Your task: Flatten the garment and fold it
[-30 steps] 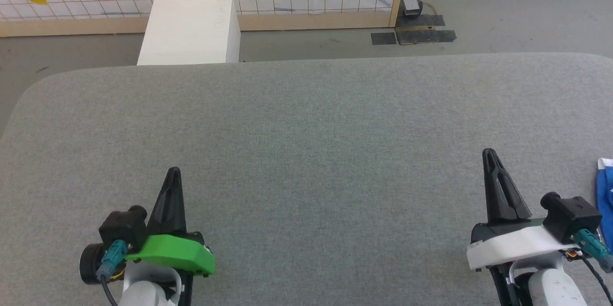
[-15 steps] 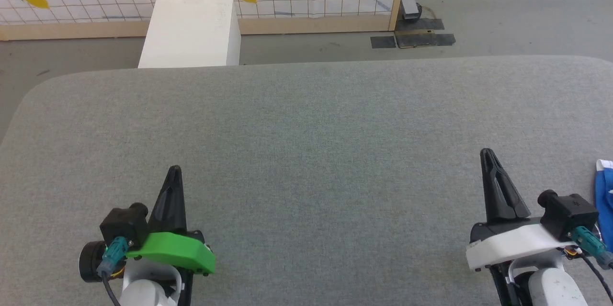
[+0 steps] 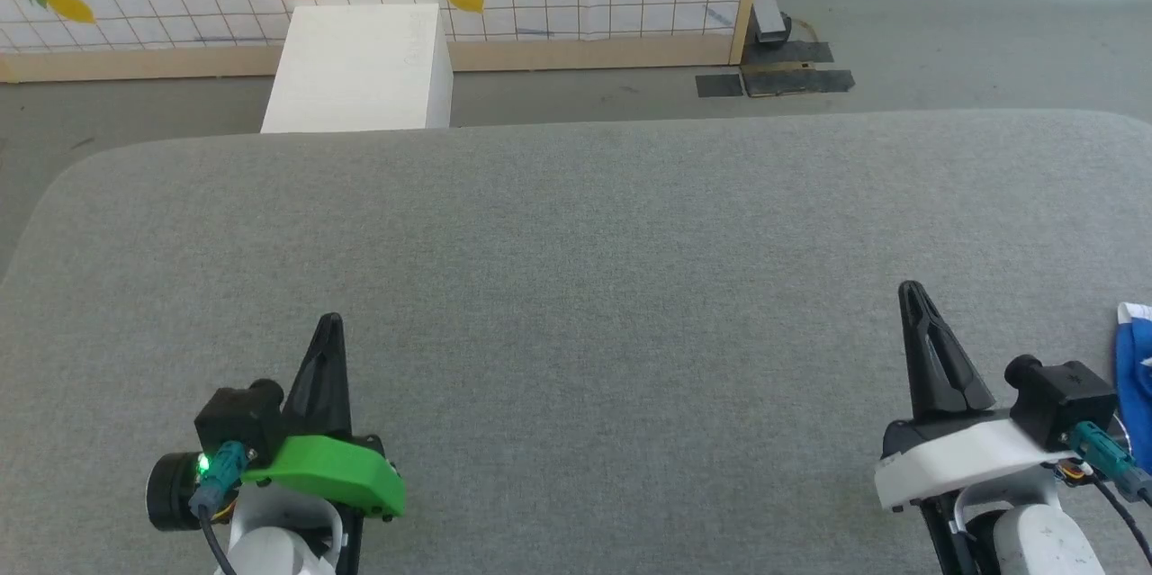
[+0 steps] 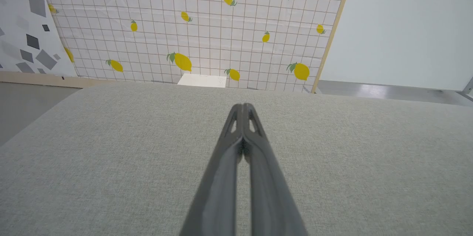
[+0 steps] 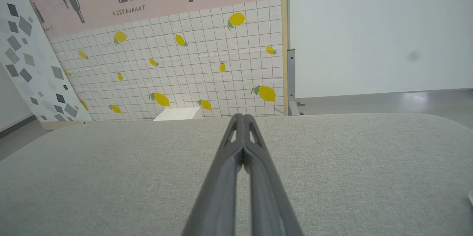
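- My left gripper: dark fingers clenched, empty, over the front-left of the grey fabric-covered table.
- My right gripper: clenched, empty, front-right.
- Bright blue soft fabric shorts with white trim: at the table's right edge, near my right gripper.

The garment appears in the head view as a narrow strip of bright blue soft fabric, cut off by the picture's right edge, so most of it is out of frame. A band of white trim runs along its upper end, with a small white fleck lower on the blue. It lies on the grey fabric-covered table, near the right-hand side. Its overall shape and whether it is flat or bunched cannot be told.
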